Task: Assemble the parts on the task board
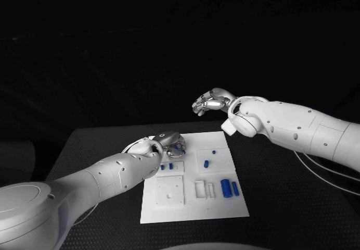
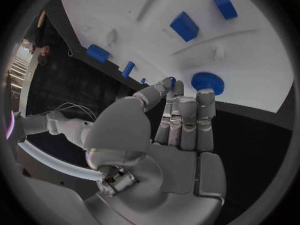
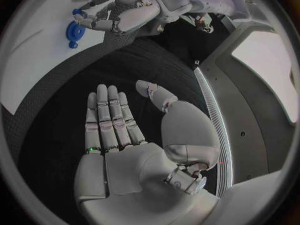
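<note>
The white task board (image 1: 196,209) lies in the middle of the black table. My left hand (image 1: 168,144) hovers over its far left corner and pinches a small blue piece (image 2: 172,81) between the thumb and a finger, the other fingers straight and together. A blue gear (image 2: 207,81) sits on the board just past those fingertips. My right hand (image 1: 210,101) is raised above the table behind the board, palm (image 3: 134,160) flat, fingers close together, holding nothing. The right wrist view also shows the left hand (image 3: 115,10) beside the gear (image 3: 75,32).
Other blue parts lie on the board: two long cylinders (image 1: 225,187) near the right edge, two short pegs (image 1: 166,166) at the left, small pieces (image 1: 206,163) in the middle. Blue blocks (image 2: 184,26) lie nearer than the gear. Black table surrounds the board (image 2: 262,60).
</note>
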Action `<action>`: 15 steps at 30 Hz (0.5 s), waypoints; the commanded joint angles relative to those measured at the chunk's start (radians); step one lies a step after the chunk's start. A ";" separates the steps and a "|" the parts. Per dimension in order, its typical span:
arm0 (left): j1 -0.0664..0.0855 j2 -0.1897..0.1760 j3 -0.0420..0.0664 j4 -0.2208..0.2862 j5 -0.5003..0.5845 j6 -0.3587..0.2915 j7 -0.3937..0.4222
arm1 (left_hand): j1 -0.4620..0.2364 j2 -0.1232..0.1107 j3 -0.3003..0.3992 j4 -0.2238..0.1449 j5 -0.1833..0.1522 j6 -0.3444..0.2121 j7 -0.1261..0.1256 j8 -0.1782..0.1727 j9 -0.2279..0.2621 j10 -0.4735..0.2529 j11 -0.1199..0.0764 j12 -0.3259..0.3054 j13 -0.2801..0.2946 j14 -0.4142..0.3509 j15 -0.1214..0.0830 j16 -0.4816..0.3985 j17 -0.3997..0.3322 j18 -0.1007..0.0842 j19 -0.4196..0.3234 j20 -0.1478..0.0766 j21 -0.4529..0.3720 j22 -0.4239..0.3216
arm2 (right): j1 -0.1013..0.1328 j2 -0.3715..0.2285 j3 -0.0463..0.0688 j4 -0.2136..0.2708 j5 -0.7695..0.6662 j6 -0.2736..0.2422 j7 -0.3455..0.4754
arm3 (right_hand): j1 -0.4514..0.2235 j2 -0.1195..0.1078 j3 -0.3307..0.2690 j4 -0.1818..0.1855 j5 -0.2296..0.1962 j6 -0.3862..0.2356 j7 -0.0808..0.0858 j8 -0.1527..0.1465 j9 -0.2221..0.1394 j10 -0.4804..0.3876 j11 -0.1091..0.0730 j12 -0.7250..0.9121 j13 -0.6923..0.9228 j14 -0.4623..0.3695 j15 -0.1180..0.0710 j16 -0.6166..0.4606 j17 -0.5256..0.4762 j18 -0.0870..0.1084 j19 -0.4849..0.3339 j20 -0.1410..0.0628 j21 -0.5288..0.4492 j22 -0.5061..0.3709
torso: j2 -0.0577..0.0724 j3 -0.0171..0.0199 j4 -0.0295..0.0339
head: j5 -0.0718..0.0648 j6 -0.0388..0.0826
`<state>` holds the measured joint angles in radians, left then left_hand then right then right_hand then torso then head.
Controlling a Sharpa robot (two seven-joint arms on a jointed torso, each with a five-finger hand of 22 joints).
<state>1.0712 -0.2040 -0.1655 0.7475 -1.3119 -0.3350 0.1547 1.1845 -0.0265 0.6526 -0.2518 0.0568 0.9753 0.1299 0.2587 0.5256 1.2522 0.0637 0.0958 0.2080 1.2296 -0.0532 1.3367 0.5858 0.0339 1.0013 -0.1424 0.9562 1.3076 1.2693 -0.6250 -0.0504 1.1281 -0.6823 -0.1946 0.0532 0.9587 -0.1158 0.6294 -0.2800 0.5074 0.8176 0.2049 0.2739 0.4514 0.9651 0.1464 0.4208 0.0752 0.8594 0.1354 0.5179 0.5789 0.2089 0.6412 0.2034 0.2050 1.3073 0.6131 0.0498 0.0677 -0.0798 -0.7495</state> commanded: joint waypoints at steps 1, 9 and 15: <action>0.004 -0.016 0.004 0.019 0.036 0.005 0.005 | 0.001 -0.003 0.006 0.000 0.000 0.007 0.000 0.002 0.001 0.007 -0.001 -0.004 -0.001 0.008 0.002 -0.006 -0.001 0.095 0.004 -0.004 0.006 0.011 | 0.000 -0.004 0.001 0.003 0.000 -0.001 0.007 | 0.003 -0.006 0.006 0.002 0.004 -0.007 -0.001 0.005 -0.001 0.007 0.000 0.007 -0.002 -0.004 0.003 0.006 -0.001 -0.015 0.005 0.001 -0.005 0.024 | -0.001 -0.0006 0.0020 | 0.003 -0.001; 0.008 -0.073 0.004 0.061 0.047 0.038 -0.002 | 0.000 -0.003 0.007 0.001 0.000 0.007 0.000 0.002 0.001 0.008 -0.001 -0.005 -0.001 0.009 0.002 -0.006 -0.002 0.095 0.005 -0.004 0.007 0.011 | 0.000 -0.014 0.001 0.008 0.000 -0.001 0.007 | 0.003 -0.006 0.006 0.002 0.004 -0.007 -0.001 0.005 -0.001 0.007 0.000 0.007 -0.002 -0.004 0.003 0.006 -0.001 -0.015 0.005 0.001 -0.005 0.024 | -0.004 -0.0050 0.0106 | -0.001 -0.004; 0.010 -0.099 0.003 0.059 0.057 0.048 -0.002 | 0.001 -0.003 0.009 0.002 0.001 0.008 0.000 0.003 0.000 0.009 -0.002 -0.005 -0.001 0.010 0.002 -0.006 -0.002 0.095 0.005 -0.005 0.007 0.011 | 0.000 -0.015 0.001 0.006 0.000 -0.001 0.007 | 0.003 -0.006 0.007 0.002 0.004 -0.007 -0.001 0.005 -0.002 0.007 0.000 0.007 -0.002 -0.004 0.003 0.006 -0.002 -0.015 0.005 0.001 -0.005 0.024 | -0.004 -0.0104 0.0178 | -0.005 -0.008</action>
<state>1.0801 -0.3046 -0.1626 0.8048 -1.2740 -0.3123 0.1513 1.1855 -0.0278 0.6554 -0.2489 0.0567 0.9771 0.1317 0.2585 0.5255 1.2557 0.0602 0.0959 0.2080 1.2313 -0.0517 1.3367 0.5849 0.0307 1.0028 -0.1409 0.9562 1.3074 1.2693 -0.6404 -0.0504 1.1336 -0.6822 -0.1951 0.0532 0.9587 -0.1158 0.6294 -0.2800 0.5074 0.8176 0.2049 0.2738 0.4516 0.9651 0.1464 0.4208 0.0744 0.8594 0.1354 0.5179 0.5789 0.2089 0.6411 0.2034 0.2050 1.3073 0.6094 0.0429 0.0808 -0.0825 -0.7565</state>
